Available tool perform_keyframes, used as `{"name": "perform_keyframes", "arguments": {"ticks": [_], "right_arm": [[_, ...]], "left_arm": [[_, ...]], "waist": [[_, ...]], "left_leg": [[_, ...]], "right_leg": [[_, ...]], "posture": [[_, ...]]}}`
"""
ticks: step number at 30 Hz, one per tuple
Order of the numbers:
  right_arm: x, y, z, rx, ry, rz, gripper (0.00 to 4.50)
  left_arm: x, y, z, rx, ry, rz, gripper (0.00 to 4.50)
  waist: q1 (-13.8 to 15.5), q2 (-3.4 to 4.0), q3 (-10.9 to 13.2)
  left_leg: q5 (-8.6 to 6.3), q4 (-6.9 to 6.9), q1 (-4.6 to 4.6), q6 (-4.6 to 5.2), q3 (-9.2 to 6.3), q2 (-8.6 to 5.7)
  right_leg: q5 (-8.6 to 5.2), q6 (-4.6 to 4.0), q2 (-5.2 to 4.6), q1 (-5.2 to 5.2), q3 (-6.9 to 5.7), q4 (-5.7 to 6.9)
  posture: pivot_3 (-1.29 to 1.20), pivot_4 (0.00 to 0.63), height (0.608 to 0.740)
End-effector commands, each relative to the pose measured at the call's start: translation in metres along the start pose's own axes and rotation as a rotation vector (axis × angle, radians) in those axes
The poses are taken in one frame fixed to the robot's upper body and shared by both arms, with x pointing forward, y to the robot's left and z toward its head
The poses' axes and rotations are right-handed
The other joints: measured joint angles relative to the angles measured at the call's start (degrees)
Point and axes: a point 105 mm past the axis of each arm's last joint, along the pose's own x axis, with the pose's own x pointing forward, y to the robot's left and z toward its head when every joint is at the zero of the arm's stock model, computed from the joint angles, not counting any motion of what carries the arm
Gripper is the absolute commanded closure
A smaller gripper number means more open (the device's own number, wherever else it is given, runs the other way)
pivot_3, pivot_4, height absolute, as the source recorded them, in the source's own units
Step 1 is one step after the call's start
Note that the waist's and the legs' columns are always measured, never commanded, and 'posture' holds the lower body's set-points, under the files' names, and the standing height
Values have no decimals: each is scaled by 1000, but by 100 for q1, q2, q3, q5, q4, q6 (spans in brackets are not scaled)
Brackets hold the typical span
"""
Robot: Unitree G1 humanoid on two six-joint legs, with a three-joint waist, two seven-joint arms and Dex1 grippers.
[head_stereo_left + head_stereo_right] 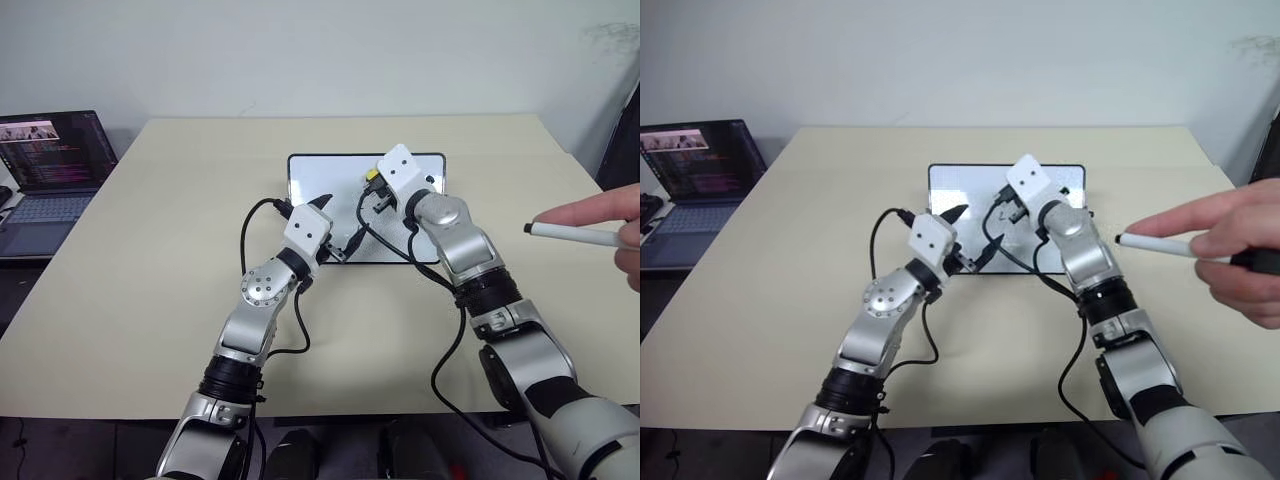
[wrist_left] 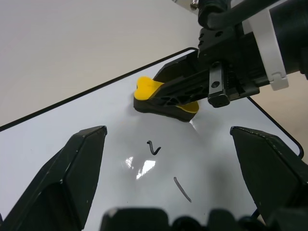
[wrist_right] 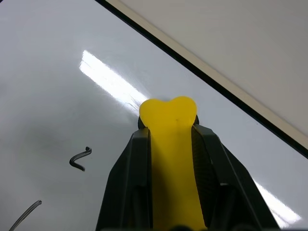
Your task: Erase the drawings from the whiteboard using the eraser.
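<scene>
The whiteboard (image 1: 312, 178) lies flat on the table, black-framed and glossy. My right gripper (image 1: 374, 186) is shut on the yellow eraser (image 2: 148, 88), holding it by its sides with the dark underside down above the board near the far edge. In the right wrist view the eraser (image 3: 168, 118) sticks out past the fingertips. Two thin black marks of the drawings (image 2: 153, 148) sit on the board just short of the eraser, one a small hook (image 3: 80, 160) and one a short stroke (image 2: 182, 189). My left gripper (image 1: 334, 225) hovers open over the board's near part.
A person's hand (image 1: 610, 215) holds a marker (image 1: 572, 234) over the table's right side, tip pointing toward my right arm. An open laptop (image 1: 52, 165) stands off the table's left edge. Black cables loop over the board's near edge. The beige table (image 1: 170, 230) surrounds the board.
</scene>
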Motion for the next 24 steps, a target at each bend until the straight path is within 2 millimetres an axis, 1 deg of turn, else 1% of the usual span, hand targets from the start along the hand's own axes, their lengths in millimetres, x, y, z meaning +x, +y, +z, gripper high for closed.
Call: {"name": "perform_keyframes", "arguments": {"ticks": [1,8,19,24], "right_arm": [[-11,-6,0,45,4,-3,3643],[-21,-11,5,72,4,-9,3643],[-37,-23,15,109,-14,-1,3643],[-43,-26,16,126,-21,16,3643]], "left_arm": [[-1,-2,13,21,-52,-11,0],[-9,-5,10,17,-42,-24,0],[-37,-4,-4,18,30,-23,0],[-55,-10,-12,-8,70,-42,0]], "waist": [[-8,0,0],[-19,1,1],[-20,2,3],[-20,3,3]], "left_leg": [[0,0,0,0,1,0],[0,-5,-5,-1,4,3],[-2,-8,-10,0,5,4],[-2,-9,-10,1,5,4]], "right_leg": [[0,0,0,-1,1,0],[-1,0,0,-9,3,-5],[-1,0,0,-11,4,-17],[-1,0,-1,-10,4,-19]], "posture": [[0,150,740],[0,150,740],[0,150,740],[0,150,740]]}}
